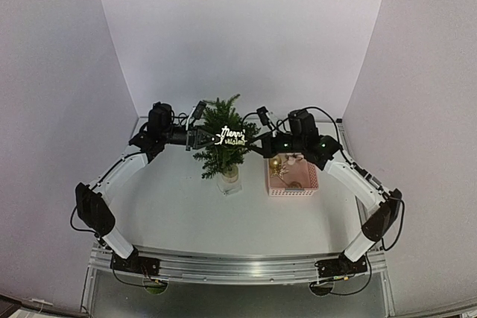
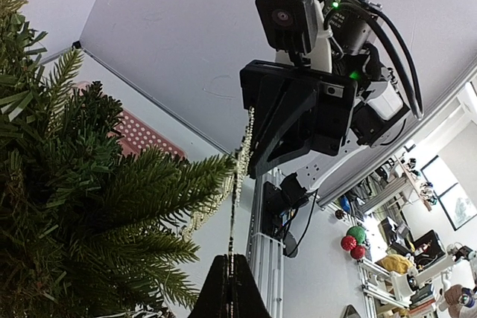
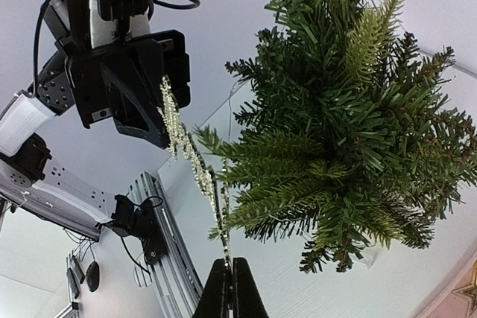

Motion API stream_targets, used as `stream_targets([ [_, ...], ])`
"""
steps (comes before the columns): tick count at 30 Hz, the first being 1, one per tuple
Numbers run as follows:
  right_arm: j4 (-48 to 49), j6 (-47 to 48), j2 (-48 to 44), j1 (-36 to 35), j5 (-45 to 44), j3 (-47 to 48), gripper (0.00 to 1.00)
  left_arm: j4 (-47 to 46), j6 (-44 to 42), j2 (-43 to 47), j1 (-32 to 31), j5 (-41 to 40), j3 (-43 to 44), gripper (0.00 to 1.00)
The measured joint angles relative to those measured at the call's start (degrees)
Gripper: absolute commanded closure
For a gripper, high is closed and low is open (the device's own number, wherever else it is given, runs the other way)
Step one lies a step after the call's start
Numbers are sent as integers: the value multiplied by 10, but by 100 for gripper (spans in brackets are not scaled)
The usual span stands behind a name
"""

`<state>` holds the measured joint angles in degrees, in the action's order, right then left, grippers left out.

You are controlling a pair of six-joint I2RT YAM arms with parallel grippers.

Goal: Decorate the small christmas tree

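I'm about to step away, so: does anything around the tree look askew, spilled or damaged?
Nothing stands out. The small dark green fir tree stands upright; the glittery gold Merry Christmas sign is pinched between left gripper and right gripper before it; ornaments sit inside the pink basket.

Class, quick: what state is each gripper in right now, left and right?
Left gripper: shut on the glittery Merry Christmas sign.
Right gripper: shut on the same sign's other end.
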<state>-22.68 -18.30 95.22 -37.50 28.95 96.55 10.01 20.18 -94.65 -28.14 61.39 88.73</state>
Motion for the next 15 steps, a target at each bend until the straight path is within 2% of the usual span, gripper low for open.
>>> stream_targets([
  [15, 4, -56, 5, 17, 9, 6, 100, -37, 43, -22, -8, -58, 1, 100],
])
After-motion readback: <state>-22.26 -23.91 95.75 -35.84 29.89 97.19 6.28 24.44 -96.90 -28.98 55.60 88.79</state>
